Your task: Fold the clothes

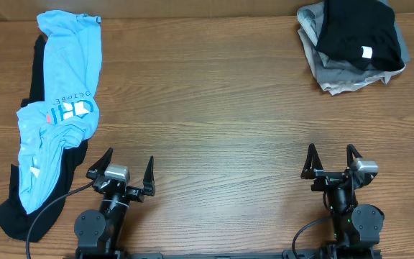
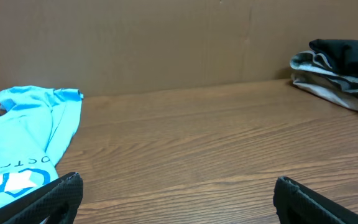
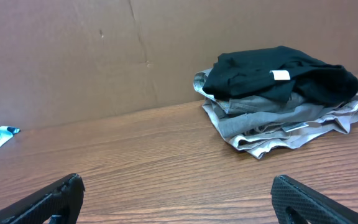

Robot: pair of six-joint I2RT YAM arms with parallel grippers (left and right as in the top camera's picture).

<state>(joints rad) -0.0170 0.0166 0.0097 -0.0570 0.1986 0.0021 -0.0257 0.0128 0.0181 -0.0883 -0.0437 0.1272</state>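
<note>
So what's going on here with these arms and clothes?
Nothing is being handled yet. The left gripper and right gripper sit open and empty, touching nothing. A crumpled light blue T-shirt lies over a black garment on the left; a pile of black and grey garments sits far right.

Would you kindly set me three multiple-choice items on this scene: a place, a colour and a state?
1. Where does the light blue T-shirt lie?
A. On the robot's left, over a black garment.
B. In a basket.
C. Folded at the centre.
2. What colour is the top garment of the pile at far right?
A. White.
B. Black.
C. Red.
3. How do the left gripper and right gripper stand?
A. Both shut.
B. Left shut on the T-shirt.
C. Both open, empty.
Answers: 1 A, black cloth shows beneath it; 2 B, black tops grey layers; 3 C, jaws spread, nothing between.
</note>
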